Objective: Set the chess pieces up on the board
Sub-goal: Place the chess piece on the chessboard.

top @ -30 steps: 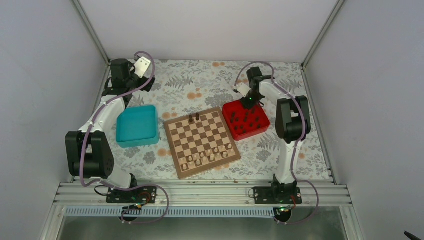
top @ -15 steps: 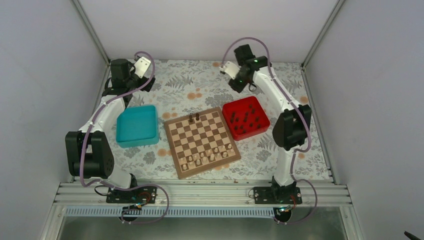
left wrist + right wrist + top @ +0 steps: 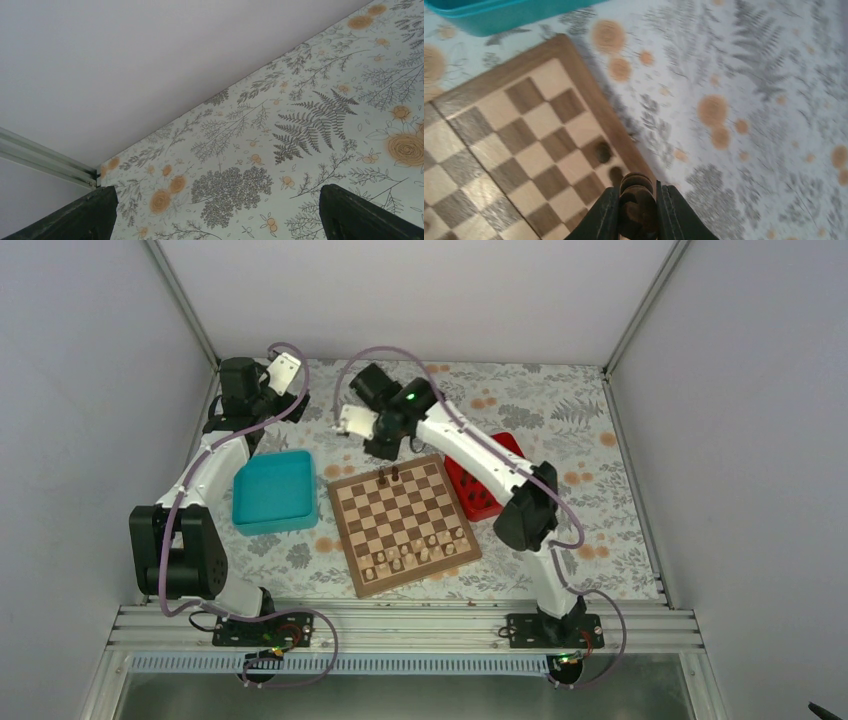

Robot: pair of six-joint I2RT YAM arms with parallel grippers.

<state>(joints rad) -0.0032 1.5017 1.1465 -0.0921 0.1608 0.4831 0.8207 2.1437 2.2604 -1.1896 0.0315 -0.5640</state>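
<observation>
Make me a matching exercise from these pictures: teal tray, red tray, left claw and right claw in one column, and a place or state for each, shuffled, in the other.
Column one
1. teal tray
2. red tray
3. left claw
4. right claw

Column two
A. shut on a dark chess piece
B. on the left of the board
C. open, nothing between its fingers
D. on the right of the board, partly under an arm

Pairs: 1-B, 2-D, 3-C, 4-A

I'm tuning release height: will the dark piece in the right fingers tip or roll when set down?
The piece looks small, rigid wood, so probably light. Its rounded, turned shape could roll if it lands sideways. Many pieces stand on the board, so upright release likely holds.
</observation>
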